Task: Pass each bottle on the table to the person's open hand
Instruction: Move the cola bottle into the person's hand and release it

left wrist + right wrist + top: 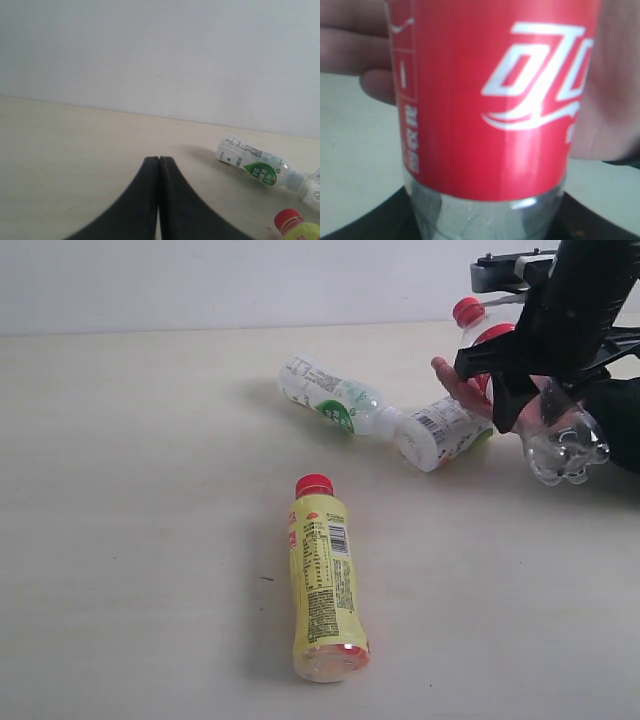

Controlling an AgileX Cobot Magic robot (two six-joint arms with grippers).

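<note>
Pale beige table (120, 540), plain white wall (200, 280) behind.

You see a plain robot test bench, lab-like. A pale wood-grain table (120, 490) meets a blank white wall (200, 280).

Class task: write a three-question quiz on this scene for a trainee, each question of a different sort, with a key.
1. True or false: the left gripper is open.
2. How many bottles lie on the table?
3. Fill in: the right gripper holds a bottle with a ___ label.

Key
1. False, it is shut.
2. Three: the yellow bottle and two green-label bottles.
3. Red: the red-label bottle.
</note>
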